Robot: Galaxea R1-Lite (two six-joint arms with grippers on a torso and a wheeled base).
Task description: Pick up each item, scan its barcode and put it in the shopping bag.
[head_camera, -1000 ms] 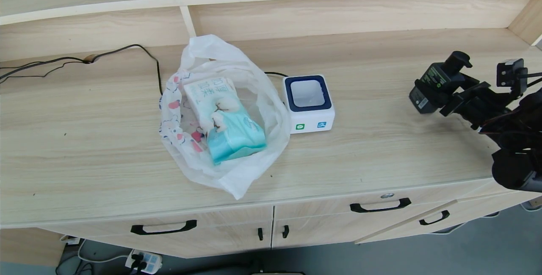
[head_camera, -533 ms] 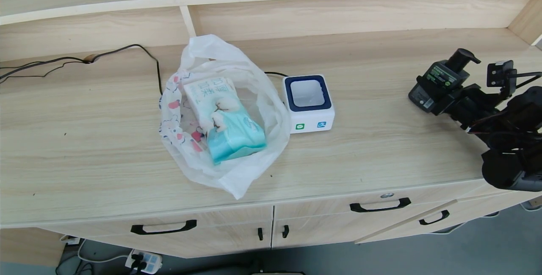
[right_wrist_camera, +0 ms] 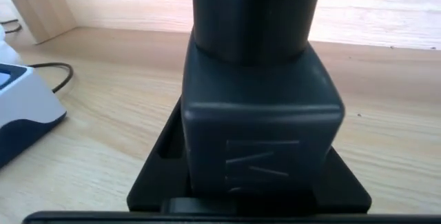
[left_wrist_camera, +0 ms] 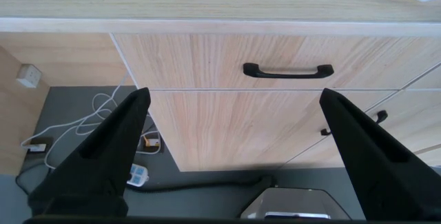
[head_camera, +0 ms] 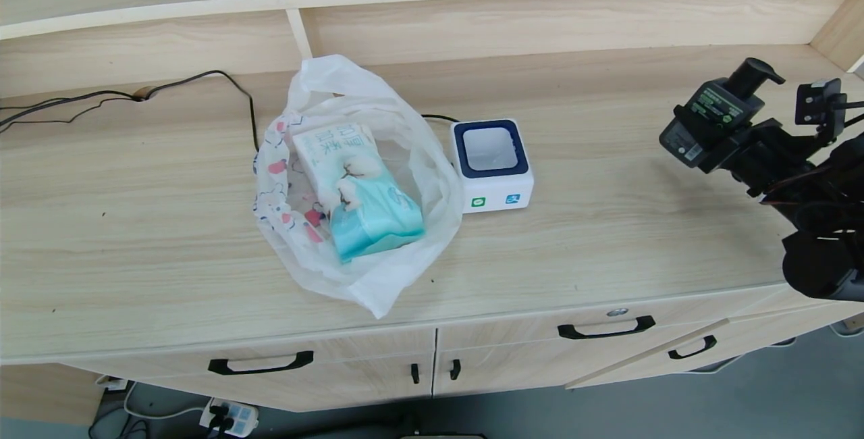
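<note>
At the counter's right end my right gripper (head_camera: 732,145) is shut on a black pump bottle (head_camera: 715,118), held tilted above the wood with its white label end toward the scanner. The bottle's dark body (right_wrist_camera: 258,124) sits close up between the gripper's jaws. The white scanner (head_camera: 491,163) with a blue-framed window stands mid-counter, well left of the bottle, and a corner of the scanner (right_wrist_camera: 21,107) is seen from the right wrist. The translucent shopping bag (head_camera: 351,175) lies open left of the scanner with a teal and white tissue pack (head_camera: 358,189) inside. My left gripper (left_wrist_camera: 234,155) is open, below the counter front.
Black cables (head_camera: 169,91) run across the back left of the counter (head_camera: 607,236). A raised shelf (head_camera: 540,20) with a divider lines the back. Drawers with black handles (left_wrist_camera: 288,71) face the front. A power strip (head_camera: 229,415) lies on the floor.
My right gripper has lifted the black bottle and carried it slightly right and farther back after dipping toward the counter. Bag, scanner and tissue pack stayed put.
</note>
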